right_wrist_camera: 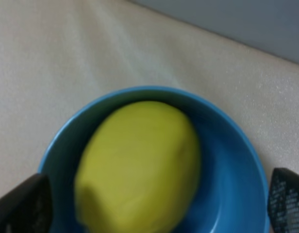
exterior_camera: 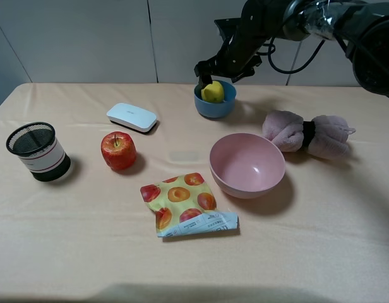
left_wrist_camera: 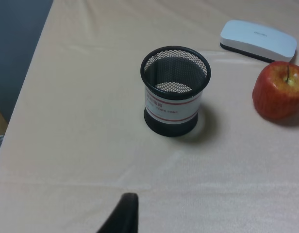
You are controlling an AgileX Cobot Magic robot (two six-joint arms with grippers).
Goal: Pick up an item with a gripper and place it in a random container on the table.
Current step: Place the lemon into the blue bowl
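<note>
The yellow lemon-like fruit lies inside the small blue bowl at the back middle of the peach-beige table. My right gripper hangs just above the bowl. In the right wrist view the fruit fills the bowl, and the gripper is open, with its dark fingers wide apart on either side and not touching the fruit. Of my left gripper only one dark fingertip shows, high over the cloth.
A black mesh cup stands at the left. A red apple and a white flat box lie beside it. A pink bowl, a fruit snack packet and a rolled pink towel lie centre and right.
</note>
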